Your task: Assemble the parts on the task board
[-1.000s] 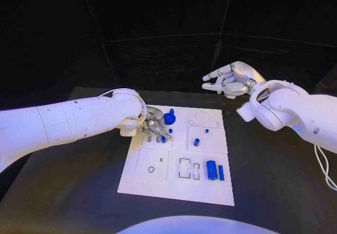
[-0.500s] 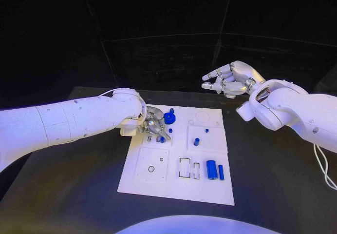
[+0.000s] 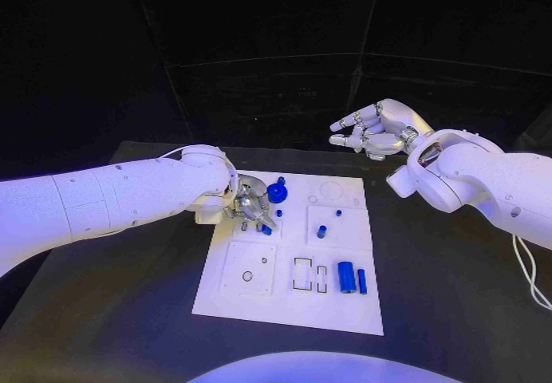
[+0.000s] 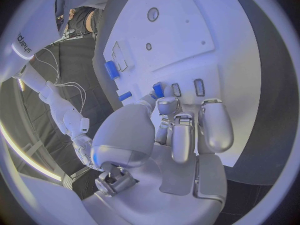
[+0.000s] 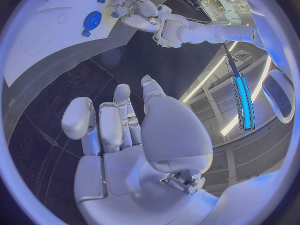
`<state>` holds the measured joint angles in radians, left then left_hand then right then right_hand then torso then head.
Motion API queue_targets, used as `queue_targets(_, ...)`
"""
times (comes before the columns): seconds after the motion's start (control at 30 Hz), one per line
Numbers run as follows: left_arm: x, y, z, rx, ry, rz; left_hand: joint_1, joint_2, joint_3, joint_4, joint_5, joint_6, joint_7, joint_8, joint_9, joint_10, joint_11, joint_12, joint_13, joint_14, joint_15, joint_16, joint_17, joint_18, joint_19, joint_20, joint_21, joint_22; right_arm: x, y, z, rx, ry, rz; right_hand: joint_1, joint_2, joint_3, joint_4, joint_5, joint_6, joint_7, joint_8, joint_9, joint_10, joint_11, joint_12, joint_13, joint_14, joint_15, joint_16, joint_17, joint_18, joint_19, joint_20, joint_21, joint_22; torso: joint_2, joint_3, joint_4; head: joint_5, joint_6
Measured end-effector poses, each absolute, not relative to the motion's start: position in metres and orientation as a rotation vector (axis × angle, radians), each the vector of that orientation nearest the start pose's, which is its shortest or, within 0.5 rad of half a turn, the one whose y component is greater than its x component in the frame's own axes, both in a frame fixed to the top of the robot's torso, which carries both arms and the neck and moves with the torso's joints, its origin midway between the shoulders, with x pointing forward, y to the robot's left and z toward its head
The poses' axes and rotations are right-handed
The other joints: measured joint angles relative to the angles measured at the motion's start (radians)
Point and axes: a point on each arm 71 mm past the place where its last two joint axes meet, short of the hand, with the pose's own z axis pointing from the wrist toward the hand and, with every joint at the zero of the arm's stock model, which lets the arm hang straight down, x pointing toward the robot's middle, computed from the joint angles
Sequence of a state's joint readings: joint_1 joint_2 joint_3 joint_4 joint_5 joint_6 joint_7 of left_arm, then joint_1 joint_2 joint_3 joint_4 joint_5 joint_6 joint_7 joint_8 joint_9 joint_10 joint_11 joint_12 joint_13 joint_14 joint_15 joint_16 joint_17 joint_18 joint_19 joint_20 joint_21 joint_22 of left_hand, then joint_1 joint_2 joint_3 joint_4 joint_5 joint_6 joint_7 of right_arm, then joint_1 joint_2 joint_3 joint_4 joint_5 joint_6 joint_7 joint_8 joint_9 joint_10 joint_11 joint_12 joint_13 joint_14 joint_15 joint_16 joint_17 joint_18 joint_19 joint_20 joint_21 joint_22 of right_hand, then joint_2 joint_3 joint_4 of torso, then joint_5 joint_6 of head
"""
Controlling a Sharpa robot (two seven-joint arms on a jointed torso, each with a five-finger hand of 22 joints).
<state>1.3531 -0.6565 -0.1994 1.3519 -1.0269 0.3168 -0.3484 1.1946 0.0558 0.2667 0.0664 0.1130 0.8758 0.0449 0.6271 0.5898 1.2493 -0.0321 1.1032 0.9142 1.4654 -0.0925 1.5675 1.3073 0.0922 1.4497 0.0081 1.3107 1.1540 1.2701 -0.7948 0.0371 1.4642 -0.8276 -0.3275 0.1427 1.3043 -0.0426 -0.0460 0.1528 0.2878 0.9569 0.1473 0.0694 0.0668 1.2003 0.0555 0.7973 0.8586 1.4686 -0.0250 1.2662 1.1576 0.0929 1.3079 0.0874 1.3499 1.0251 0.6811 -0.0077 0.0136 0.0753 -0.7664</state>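
The white task board [image 3: 259, 299] lies mid-table. My left hand [image 3: 251, 207] is low over the board's far left part. There its thumb and a finger pinch a small blue part [image 4: 158, 89] that stands at the end of a row of small slots [image 4: 199, 86]. Just past that hand lies a blue gear [image 3: 277, 191], which the right wrist view also catches [image 5: 93, 19]. Two small blue pegs [image 3: 321, 232] sit mid-board. Two blue cylinders [image 3: 346, 277] lie by the right edge. My right hand [image 3: 374, 128] hangs high beyond the board's far right corner, its fingers apart and empty.
Near the board's front are a square plate with a ring hole [image 3: 247, 277] and rectangular cut-outs [image 3: 302, 274]. Bare black table [image 3: 448, 303] surrounds the board. My left arm [image 3: 115, 199] reaches across the table's left side.
The left hand's fingers have shifted slightly at the slot row, so more of the gear shows. The right hand has stayed still.
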Motion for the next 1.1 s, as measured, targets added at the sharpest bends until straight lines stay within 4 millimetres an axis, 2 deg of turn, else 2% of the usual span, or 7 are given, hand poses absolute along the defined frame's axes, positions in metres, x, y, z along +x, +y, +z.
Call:
queue_targets(0.03, 0.502, 0.168, -0.219, 0.093, 2.444, -0.514, -0.017, -0.011, 0.024, 0.004, 0.0, 0.0, 0.0, 0.005, 0.004, 0.004, 0.0, 0.0, 0.001, 0.0, 0.0, 0.0, 0.0, 0.0, 0.002, 0.002, 0.0, 0.002, 0.515, -0.192, -0.12, 0.306, 1.535, 1.14, 0.0, 0.0, 0.0, 0.0, 0.001, 0.0, 0.0, 0.0, 0.0, 0.0, 0.0, -0.001, -0.001, 0.0, 0.0, 0.0, -0.001, 0.0, 0.0, 0.0, 0.0, 0.0, 0.0, 0.0, 0.0003, 0.0, -0.001)
queue_targets(0.1, 0.5, 0.17, -0.218, 0.08, 2.439, -0.52, -0.051, -0.035, 0.102, -0.014, 0.0, 0.002, 0.002, 0.013, 0.013, 0.01, 0.001, 0.005, 0.004, 0.0, 0.0, 0.0, 0.0, 0.0, 0.002, 0.002, 0.0, 0.008, 0.515, -0.192, -0.12, 0.307, 1.535, 1.139, 0.0, 0.0, 0.0, 0.0, 0.001, 0.0, 0.0, 0.0, 0.0, 0.0, 0.0, -0.001, -0.001, 0.0, 0.0, 0.0, -0.001, 0.0, 0.0, 0.0, 0.0, 0.0, 0.0, 0.0, 0.001, 0.0, -0.001)
queue_targets(0.27, 0.496, 0.175, -0.216, 0.05, 2.42, -0.535, -0.08, -0.064, 0.171, -0.019, 0.0, 0.002, 0.002, 0.022, 0.027, 0.013, 0.002, 0.012, 0.01, 0.0, 0.0, 0.0, 0.0, 0.0, 0.005, 0.005, 0.004, 0.015, 0.516, -0.193, -0.12, 0.307, 1.535, 1.138, 0.0, 0.0, -0.003, -0.003, 0.001, 0.0, 0.0, 0.0, 0.0, 0.0, 0.0, -0.001, -0.001, 0.0, 0.0, 0.0, -0.001, 0.0, 0.0, 0.0, 0.0, -0.001, 0.0, 0.0001, 0.0017, 0.001, -0.001)
queue_targets(0.57, 0.49, 0.186, -0.21, -0.029, 2.331, -0.563, -0.094, -0.078, 0.207, -0.018, -0.005, 0.004, 0.003, 0.028, 0.037, 0.023, 0.001, 0.023, 0.02, 0.0, 0.0, 0.0, 0.0, 0.0, 0.005, 0.005, 0.01, 0.027, 0.516, -0.194, -0.12, 0.309, 1.536, 1.135, 0.0, 0.0, -0.003, -0.003, 0.001, 0.0, 0.0, 0.0, 0.0, 0.0, 0.0, -0.001, -0.002, 0.0, 0.0, -0.004, 0.0, 0.0, 0.0, 0.0, 0.0, -0.001, 0.0, 0.0009, 0.0024, 0.007, 0.0)
queue_targets(0.93, 0.486, 0.194, -0.213, -0.078, 2.213, -0.551, -0.1, -0.085, 0.215, -0.018, -0.006, 0.004, 0.004, 0.028, 0.04, 0.027, -0.002, 0.023, 0.024, 0.0, 0.0, 0.0, 0.0, 0.0, 0.008, 0.002, 0.016, 0.038, 0.517, -0.196, -0.121, 0.31, 1.535, 1.131, -0.004, 0.004, -0.003, -0.003, 0.001, 0.0, 0.0, 0.0, 0.0, 0.0, 0.0, -0.001, -0.002, 0.0, 0.0, -0.004, -0.001, 0.0, 0.0, 0.0, 0.0, -0.001, -0.001, 0.0035, 0.0144, 0.003, 0.001)
queue_targets(1.1, 0.487, 0.194, -0.217, -0.063, 2.186, -0.531, -0.101, -0.094, 0.229, -0.024, -0.009, 0.004, 0.004, 0.029, 0.04, 0.027, -0.002, 0.028, 0.025, 0.0, 0.0, 0.0, 0.0, 0.0, 0.008, 0.002, 0.019, 0.039, 0.517, -0.195, -0.121, 0.31, 1.536, 1.132, -0.004, 0.004, -0.003, -0.003, 0.001, 0.0, 0.0, 0.0, 0.0, 0.0, 0.0, -0.001, -0.003, 0.0, 0.0, -0.004, -0.001, 0.0, 0.0, 0.0, 0.0, -0.001, 0.0, 0.0045, 0.0151, 0.003, 0.001)
